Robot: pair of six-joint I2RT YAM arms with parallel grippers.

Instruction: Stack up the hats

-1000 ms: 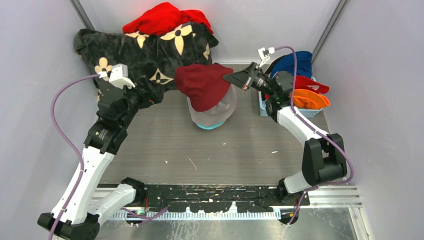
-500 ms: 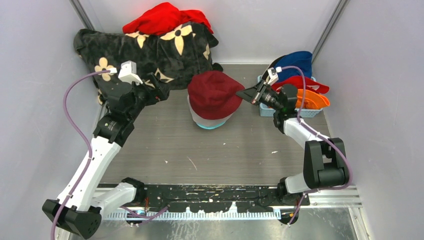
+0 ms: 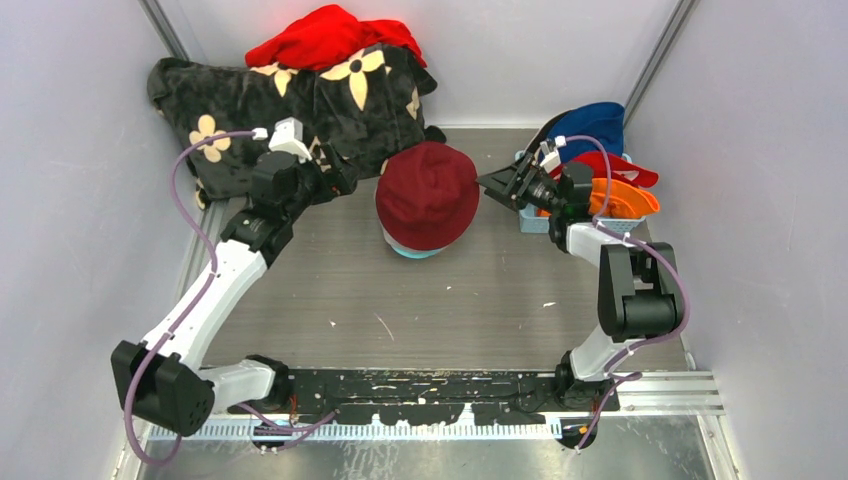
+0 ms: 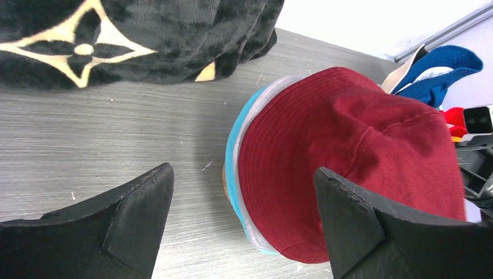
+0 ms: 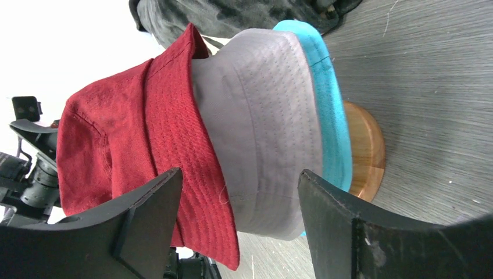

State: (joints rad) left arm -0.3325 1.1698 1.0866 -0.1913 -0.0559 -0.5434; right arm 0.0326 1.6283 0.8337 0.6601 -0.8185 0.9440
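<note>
A grey wood-grain table (image 3: 450, 290) between pale walls (image 3: 760, 200) carries the maroon hat (image 3: 428, 195) at its centre, topping a grey hat (image 5: 261, 128) and a teal hat (image 5: 328, 87). The left gripper (image 3: 338, 180), at nine o'clock of the stack, and the right gripper (image 3: 494, 183), at three o'clock, both have their jaws apart and hold nothing. The right wrist view shows a round wooden stand (image 5: 366, 151) under the hats, hidden from overhead.

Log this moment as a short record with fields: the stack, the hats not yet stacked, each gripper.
stack, top to bottom: maroon hat, grey hat, teal hat, on a wooden base
waiting in basket: royal blue hat, red hat, orange hat
left gripper: open, holding nothing, beside the stack
right gripper: open, holding nothing, near the maroon hat's brim
behind: black blanket, red cloth heap
</note>
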